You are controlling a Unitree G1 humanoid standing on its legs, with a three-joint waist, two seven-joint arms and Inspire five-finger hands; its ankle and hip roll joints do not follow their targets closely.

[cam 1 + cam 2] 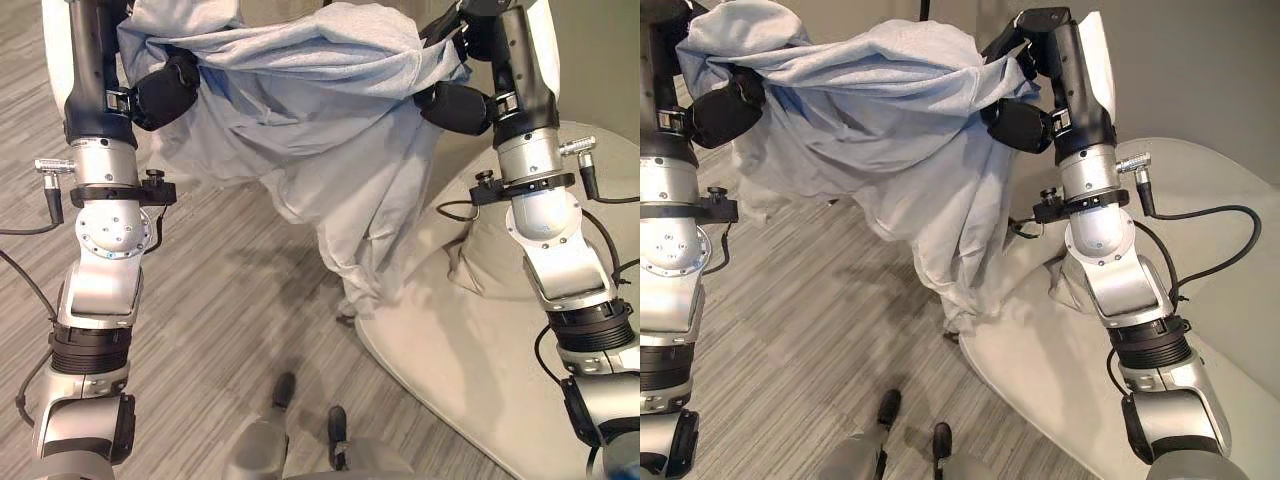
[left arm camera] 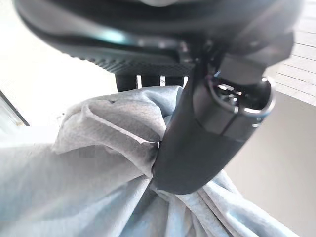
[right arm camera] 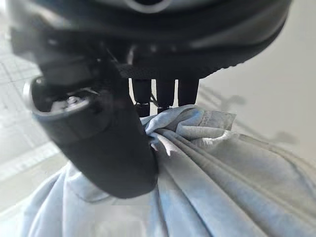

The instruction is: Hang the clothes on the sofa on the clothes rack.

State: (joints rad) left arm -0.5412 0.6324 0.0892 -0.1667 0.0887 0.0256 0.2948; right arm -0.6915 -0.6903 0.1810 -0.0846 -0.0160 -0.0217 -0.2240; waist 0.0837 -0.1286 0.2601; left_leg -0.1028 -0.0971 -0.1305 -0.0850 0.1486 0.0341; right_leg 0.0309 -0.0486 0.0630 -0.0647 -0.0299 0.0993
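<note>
Left hand (image 1: pixel 165 90): clamped on one pale blue garment (image 1: pixel 320 120) | right hand (image 1: pixel 455 105): clamped on same garment | beige sofa (image 1: pixel 480 330): right.

text: none legible | labels: none | numbers: none | signs: none

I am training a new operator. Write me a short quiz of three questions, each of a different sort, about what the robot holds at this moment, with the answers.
1. True or false: the light blue garment is lying flat on the sofa.
2. Multiple choice: which robot hand grips the garment? A) only the left robot hand B) only the right robot hand C) both
3. Fill in: the lower end of the garment hangs down near the edge of the ____.

Key: 1. False, it is lifted and stretched between the two hands. 2. C. 3. sofa.
</note>
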